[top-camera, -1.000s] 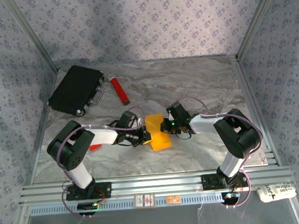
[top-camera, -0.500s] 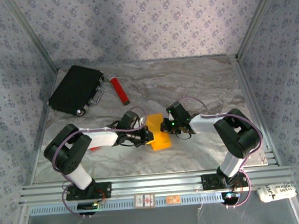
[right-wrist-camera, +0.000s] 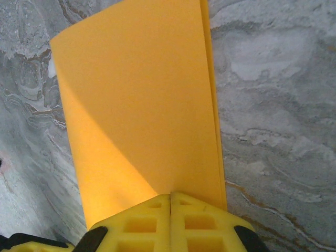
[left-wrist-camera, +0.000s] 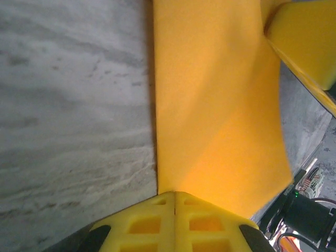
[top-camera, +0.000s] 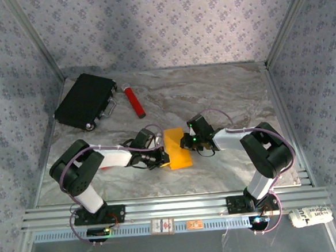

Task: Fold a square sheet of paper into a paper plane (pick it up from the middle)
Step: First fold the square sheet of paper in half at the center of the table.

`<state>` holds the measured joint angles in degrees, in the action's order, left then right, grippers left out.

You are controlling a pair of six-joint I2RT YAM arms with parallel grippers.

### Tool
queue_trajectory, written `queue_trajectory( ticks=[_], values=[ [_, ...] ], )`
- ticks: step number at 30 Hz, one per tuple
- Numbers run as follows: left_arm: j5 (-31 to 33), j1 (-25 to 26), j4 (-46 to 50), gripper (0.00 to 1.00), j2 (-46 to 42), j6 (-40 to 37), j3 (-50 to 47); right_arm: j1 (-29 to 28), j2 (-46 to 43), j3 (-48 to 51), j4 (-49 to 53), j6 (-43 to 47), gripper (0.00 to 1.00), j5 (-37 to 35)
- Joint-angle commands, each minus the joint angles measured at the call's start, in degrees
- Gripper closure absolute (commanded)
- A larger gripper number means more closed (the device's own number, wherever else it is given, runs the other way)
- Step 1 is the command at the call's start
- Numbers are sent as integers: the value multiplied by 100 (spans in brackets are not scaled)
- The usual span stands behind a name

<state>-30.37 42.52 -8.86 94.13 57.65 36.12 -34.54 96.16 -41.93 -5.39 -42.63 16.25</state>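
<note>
Left wrist view has the left gripper [left-wrist-camera: 174,195] pressed fully together, with the square sheet of paper [left-wrist-camera: 215,105] running under its fingertips, which slide along the edge and press it there. Right wrist view reads alike: the right gripper [right-wrist-camera: 170,196] is closed, its fingertips pressing down on top of the sheet. Two layers show along one side, so the sheet looks folded in half. From above, the sheet lies nearer than the black case [top-camera: 85,100] and well to its right, with a gripper on either side of it. To set the crease well, the right gripper should probably hold the layers down while the closed left fingertips run along the fold, pressing it flat against the table [top-camera: 223,93]. A slip would likely skew the plane's centre line.
</note>
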Motion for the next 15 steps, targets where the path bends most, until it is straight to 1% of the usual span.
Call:
queue_trajectory(
  ticks=[1, 4, 8, 11, 15],
  values=[
    [44, 32, 332, 99, -322, 48, 325, -26, 233, 238, 866, -23, 100, -398],
    [-104, 42, 270, 99, -298, 128, 473, -26, 230, 239, 890, -26, 100, -407],
    [-391, 108, 116, 98, -33, 189, 632, -26, 219, 263, 882, -33, 100, -417],
    [-409, 190, 45, 98, 134, 204, 630, -22, 207, 271, 895, -25, 100, -421],
    [-370, 219, -52, 98, 335, 174, 393, -27, 221, 302, 871, -35, 100, -432]
  ],
)
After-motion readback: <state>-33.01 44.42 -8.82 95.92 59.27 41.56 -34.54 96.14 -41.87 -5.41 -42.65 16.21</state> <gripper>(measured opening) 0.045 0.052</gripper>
